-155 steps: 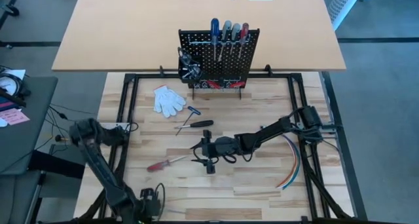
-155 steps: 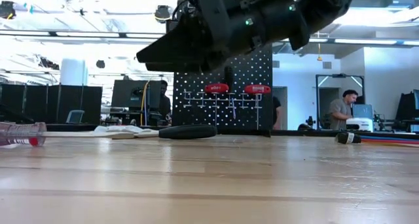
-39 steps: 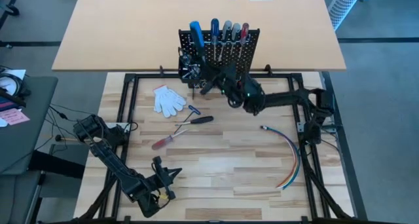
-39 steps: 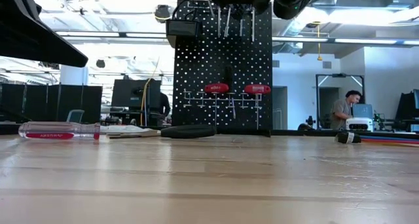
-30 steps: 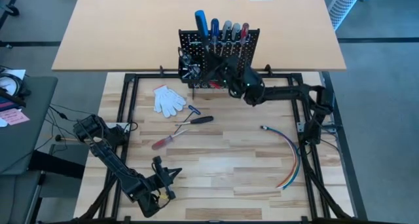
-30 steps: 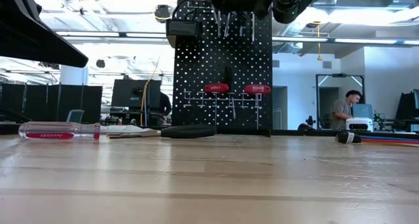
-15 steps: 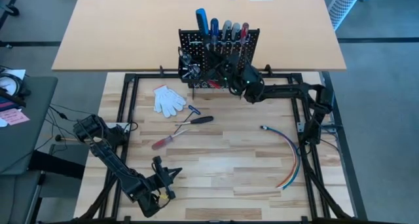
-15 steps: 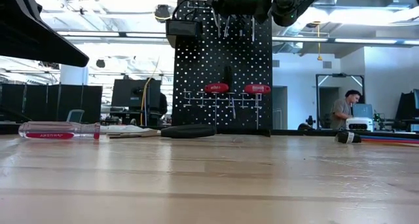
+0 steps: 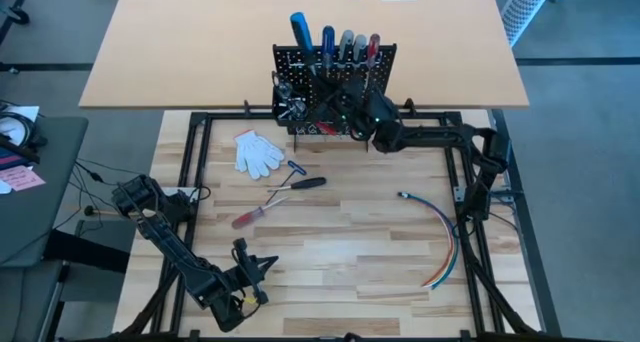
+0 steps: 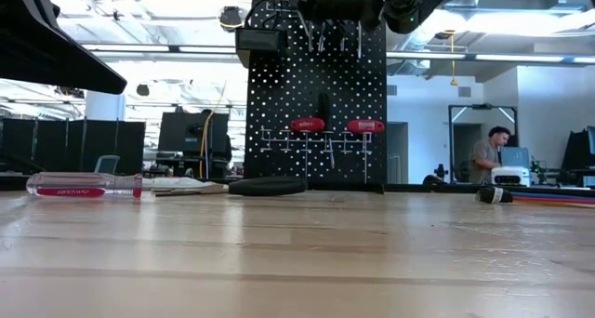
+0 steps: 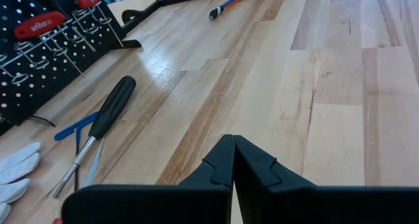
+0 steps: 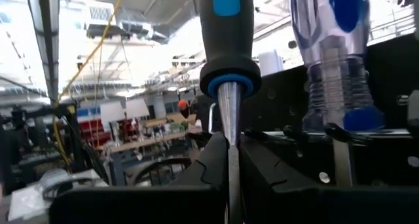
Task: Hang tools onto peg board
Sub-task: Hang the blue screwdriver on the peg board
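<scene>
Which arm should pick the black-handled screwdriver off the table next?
Left. Its gripper, shut, idles at the near edge; the black-handled screwdriver lies left of centre. The right gripper is clamping a blue-handled screwdriver at the black perforated peg board.

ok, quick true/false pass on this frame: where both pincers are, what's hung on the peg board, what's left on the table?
1. The right pincer is shut on the shaft of a blue-and-black screwdriver at the peg board. True.
2. The left pincer is open above the gloves. False: it is shut, near the table's front edge, far from the white gloves.
3. A red-handled screwdriver lies on the table. True.
4. The black-handled screwdriver already hangs on the board. False: it lies on the table beside a small blue T-handled tool.
5. The bundle of coloured wires lies on the table's right side. True.
</scene>
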Robot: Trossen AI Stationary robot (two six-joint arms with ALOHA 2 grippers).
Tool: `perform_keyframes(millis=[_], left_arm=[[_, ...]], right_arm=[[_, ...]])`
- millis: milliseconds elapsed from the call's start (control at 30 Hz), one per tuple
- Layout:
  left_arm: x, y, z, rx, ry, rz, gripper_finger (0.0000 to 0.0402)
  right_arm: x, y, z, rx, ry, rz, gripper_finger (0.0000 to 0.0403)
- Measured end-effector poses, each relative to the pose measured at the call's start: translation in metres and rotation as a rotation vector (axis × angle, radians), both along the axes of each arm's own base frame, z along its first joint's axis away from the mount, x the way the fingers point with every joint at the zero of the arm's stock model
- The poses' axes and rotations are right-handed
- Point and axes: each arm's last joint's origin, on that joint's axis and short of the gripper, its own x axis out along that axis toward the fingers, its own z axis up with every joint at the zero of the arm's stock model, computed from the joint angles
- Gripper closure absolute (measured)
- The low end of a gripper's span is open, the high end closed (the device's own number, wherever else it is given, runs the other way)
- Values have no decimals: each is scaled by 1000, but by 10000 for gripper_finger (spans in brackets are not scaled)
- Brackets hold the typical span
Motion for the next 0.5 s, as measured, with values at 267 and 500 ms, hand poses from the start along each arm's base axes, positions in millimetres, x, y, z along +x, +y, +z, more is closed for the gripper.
perform_keyframes(millis=[267,500], left_arm=[[0,0,0,0,0,0,401],[0,0,0,0,0,0,401]], right_arm=[[1,-3,1,6,30,-9,371],[1,-5,-2,69,27,-58,369]])
